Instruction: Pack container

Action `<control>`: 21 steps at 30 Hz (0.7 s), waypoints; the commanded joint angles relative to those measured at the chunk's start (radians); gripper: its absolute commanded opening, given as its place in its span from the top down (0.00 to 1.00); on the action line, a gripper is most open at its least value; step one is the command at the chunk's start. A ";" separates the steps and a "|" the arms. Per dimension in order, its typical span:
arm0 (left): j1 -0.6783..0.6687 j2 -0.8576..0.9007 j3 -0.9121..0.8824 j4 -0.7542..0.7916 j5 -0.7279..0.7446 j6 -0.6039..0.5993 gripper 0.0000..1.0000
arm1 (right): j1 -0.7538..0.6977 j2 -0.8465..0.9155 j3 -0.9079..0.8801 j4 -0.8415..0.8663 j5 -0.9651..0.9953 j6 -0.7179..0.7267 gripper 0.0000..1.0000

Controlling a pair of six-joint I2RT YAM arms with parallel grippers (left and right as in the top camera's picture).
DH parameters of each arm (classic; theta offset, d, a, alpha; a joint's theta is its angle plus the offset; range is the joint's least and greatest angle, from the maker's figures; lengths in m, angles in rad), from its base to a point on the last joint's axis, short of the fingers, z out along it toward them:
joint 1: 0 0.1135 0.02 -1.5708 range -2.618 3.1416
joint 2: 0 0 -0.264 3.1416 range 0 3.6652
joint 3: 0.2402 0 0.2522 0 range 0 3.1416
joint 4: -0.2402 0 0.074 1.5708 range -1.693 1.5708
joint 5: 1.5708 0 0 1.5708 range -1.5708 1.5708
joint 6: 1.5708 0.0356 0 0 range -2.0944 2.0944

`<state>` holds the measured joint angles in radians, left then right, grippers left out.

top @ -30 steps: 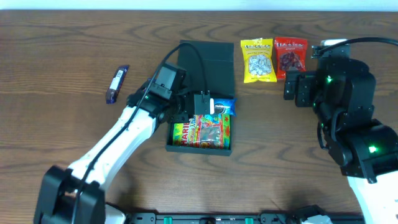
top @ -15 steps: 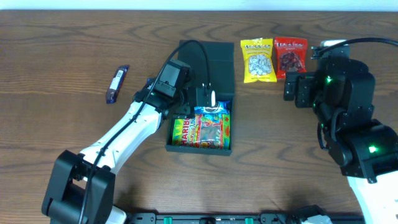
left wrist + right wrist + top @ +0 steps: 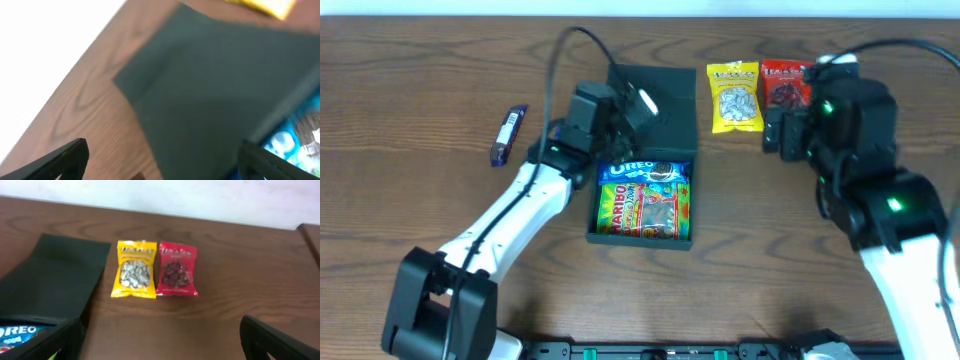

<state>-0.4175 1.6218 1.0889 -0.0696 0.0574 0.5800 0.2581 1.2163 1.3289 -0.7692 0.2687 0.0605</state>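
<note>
The dark green container stands mid-table with its flap lid lying open behind it. Inside lie a blue Oreo pack and a green Haribo pack. My left gripper hovers open over the lid, holding nothing; its wrist view shows the lid and a corner of the Oreo pack. My right gripper is open and empty, to the right of the container, facing a yellow snack pack and a red snack pack.
The yellow pack and red pack lie side by side at the back right of the lid. A dark chocolate bar lies alone at the left. The table's far edge runs just behind the packs.
My left gripper opened and let go of the Oreo pack, which now lies in the container, then drew back over the lid. The right arm shifted a little left and back.
</note>
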 commanded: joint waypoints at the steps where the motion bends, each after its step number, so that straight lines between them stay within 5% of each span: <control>1: 0.045 -0.032 0.014 0.026 -0.017 -0.269 0.05 | -0.022 0.085 0.012 0.042 -0.003 0.005 0.01; 8: 0.087 -0.036 0.014 0.021 -0.017 -0.374 0.05 | -0.088 0.308 0.012 0.274 -0.040 -0.045 0.01; 21: 0.087 -0.036 0.014 0.018 -0.017 -0.380 0.05 | -0.247 0.782 0.012 0.819 -0.040 -0.050 0.07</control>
<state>-0.3347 1.6024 1.0889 -0.0521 0.0448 0.2119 0.0422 1.9400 1.3293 0.0128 0.2245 0.0174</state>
